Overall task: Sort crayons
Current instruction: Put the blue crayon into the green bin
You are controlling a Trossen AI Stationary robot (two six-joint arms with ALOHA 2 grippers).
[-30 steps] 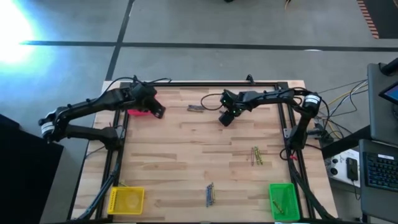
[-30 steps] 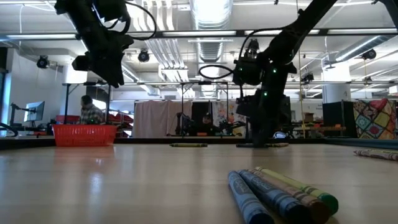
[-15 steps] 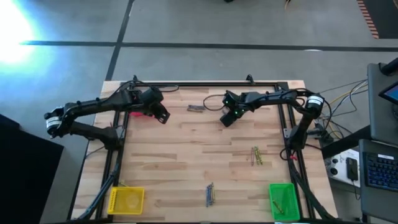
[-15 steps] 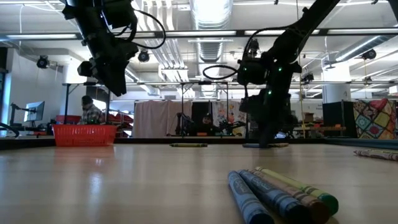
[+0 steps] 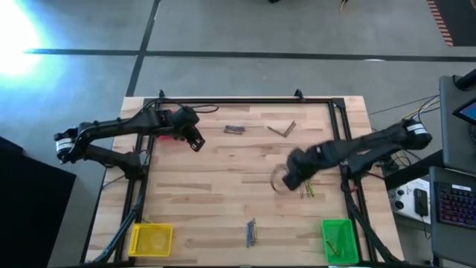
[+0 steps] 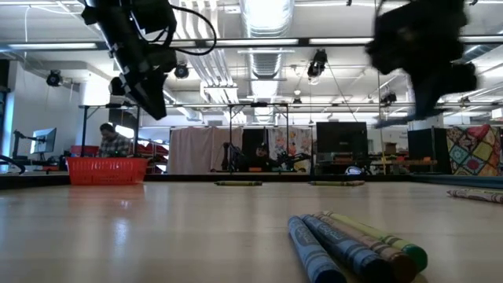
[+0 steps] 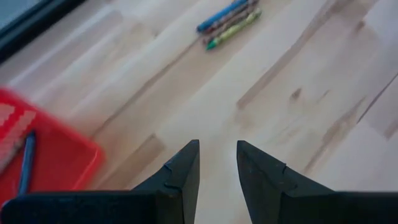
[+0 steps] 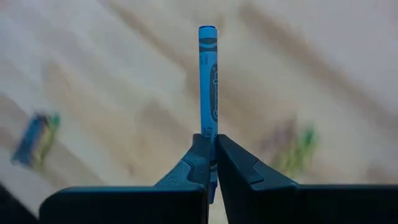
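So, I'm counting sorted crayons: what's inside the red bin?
The left wrist view shows one blue crayon lying in the red bin. Most of the bin is outside that picture, and the left arm covers it from above, so any others are hidden.

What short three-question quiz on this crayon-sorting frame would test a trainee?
1. True or false: the right gripper is shut on a blue wax crayon.
2. Which square plastic bin sits beside the left gripper: A the red bin, B yellow, C green?
3. Fill in: the left gripper's fingers hold ____.

Key: 1 true. 2 A. 3 nothing; they stand apart over the bare wooden table.
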